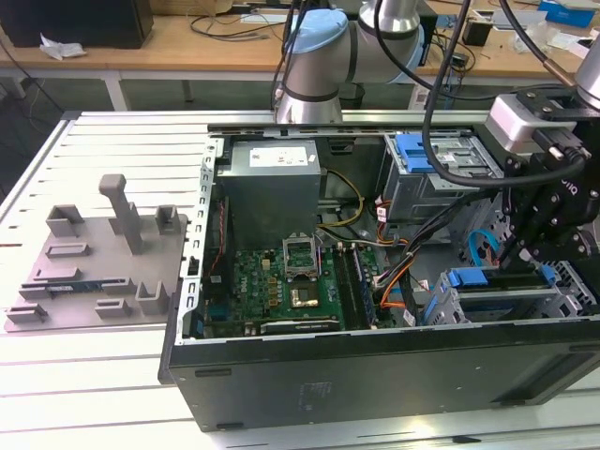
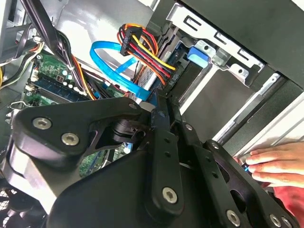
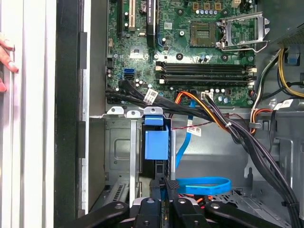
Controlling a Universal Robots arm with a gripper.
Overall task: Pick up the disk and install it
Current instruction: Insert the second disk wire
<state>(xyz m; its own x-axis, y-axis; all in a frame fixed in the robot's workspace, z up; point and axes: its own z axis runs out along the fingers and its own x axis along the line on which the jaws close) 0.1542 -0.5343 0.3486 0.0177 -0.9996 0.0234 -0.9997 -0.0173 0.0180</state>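
Open computer case [image 1: 281, 375] lies on its side on the slatted white table [image 1: 84, 375]; inside it are the green motherboard [image 1: 281, 286], a grey power supply box [image 1: 272, 187], bundled cables, and two grey drive cages, the rear one [image 1: 441, 178] topped by a blue latch [image 1: 412, 150]. The gripper [image 1: 525, 248] hangs over the front drive cage [image 1: 497, 300] at the exterior view's right, inside the case. In the first wrist view the disk [image 3: 156, 145] sits edge-up in that cage's slot, its blue carrier bracket showing, with the black fingers [image 3: 172, 187] closed together just at its near edge; whether they actually pinch the bracket or only touch it cannot be told. A loop of flat blue data cable [image 3: 204, 185] lies just beside the cage. The grey fixture plate [image 1: 94, 272] with upright posts sits on the table, right next to the case, at the exterior view's left. A person's hand [image 2: 275, 164] rests on the table beside the case's outer wall.
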